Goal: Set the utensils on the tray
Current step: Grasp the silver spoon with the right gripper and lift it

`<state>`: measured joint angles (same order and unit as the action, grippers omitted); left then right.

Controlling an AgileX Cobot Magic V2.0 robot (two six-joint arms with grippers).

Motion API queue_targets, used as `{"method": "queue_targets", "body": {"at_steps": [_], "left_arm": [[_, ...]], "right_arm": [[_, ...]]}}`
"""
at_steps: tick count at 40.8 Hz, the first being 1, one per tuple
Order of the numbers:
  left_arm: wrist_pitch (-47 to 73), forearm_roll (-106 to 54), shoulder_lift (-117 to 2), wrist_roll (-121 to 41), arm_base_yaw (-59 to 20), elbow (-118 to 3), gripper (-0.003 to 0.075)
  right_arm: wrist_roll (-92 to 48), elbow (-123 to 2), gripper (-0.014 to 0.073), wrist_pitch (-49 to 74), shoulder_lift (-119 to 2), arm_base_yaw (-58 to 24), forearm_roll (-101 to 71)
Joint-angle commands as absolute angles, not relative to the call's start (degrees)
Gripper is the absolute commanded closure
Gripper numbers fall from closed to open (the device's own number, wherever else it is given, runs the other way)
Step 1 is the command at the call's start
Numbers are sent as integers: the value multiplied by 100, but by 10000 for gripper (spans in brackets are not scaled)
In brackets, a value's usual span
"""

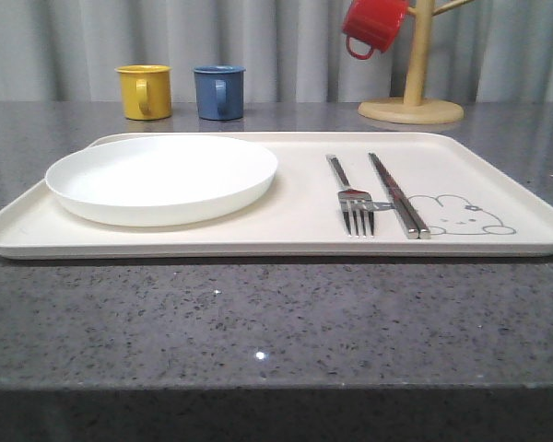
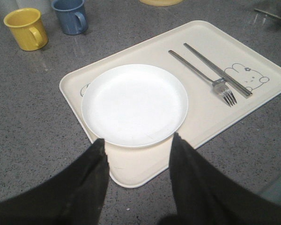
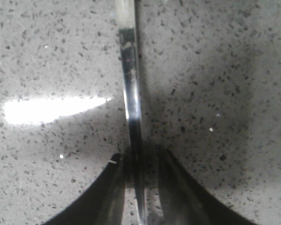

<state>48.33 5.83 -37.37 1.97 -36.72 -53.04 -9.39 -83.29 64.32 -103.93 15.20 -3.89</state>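
Count: 1 cream tray, 1 round white plate on the tray's left half, 1 fork, 1 pair of flat chopsticks, 3 mugs: yellow mug, blue mug, red mug hanging on 1 wooden mug tree. In the front view the fork and chopsticks lie on the tray's right half, side by side and close, fork nearer the plate, tines toward the camera; chopsticks at 3 o'clock of the fork, tips at the rabbit drawing. Yellow and blue mugs stand on the grey table behind the tray, around 11–12 o'clock of the plate; mug tree at about 1 o'clock of the chopsticks. No writing I can read in any view, just the rabbit outline. Left gripper: jaws spread wide, nothing between them, hanging over the tray edge near the plate. Right gripper: jaws partly open around a shiny metal handle that runs out over the speckled table; the handle's far end is out of frame, so can't tell which utensil it is.
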Motion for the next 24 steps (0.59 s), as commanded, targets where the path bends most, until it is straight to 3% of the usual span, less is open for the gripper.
{"method": "queue_targets", "body": {"at_steps": [1, 7, 24], "left_arm": [[4399, 601, -3752, 243, -3703, -5450, 427], [4399, 601, -3752, 243, -3703, -5450, 427], [4399, 601, -3752, 243, -3703, -5450, 427]], "right_arm": [[-1015, -8475, 470, 6450, -10240, 1553, -441], [-1015, -8480, 621, 6473, -10240, 1553, -441], [-1015, -8480, 626, 7121, -9852, 1231, -1195]]}}
